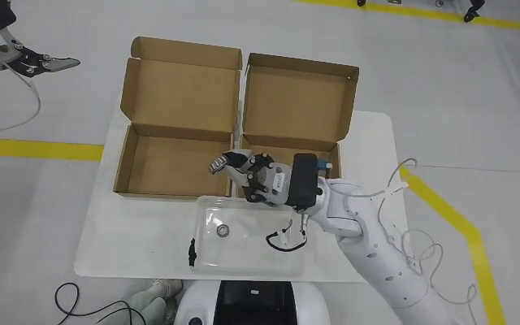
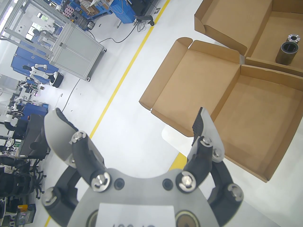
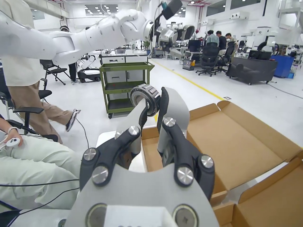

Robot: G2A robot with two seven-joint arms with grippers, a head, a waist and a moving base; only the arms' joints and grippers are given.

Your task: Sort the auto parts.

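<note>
My right gripper (image 1: 219,164) (image 3: 151,106) is shut on a steel roller bearing (image 3: 142,95), holding it above the near right corner of the left cardboard box (image 1: 162,166) (image 3: 225,140). The right cardboard box (image 1: 296,106) (image 2: 269,36) holds two metal cylinders (image 2: 287,53), standing upright. A clear plastic tray (image 1: 268,213) at the table's front edge holds a small ring bearing (image 1: 223,231), with a black piece (image 1: 191,253) outside the tray's left edge. My left gripper (image 1: 49,58) (image 2: 130,121) hangs open with nothing in it, high over the floor beyond the table's far left corner.
Both boxes lie with their lids folded back toward the far side. The white table (image 1: 370,154) has bare room at its right. A person sits by the table's left side in the right wrist view, beside a green cart (image 3: 125,83).
</note>
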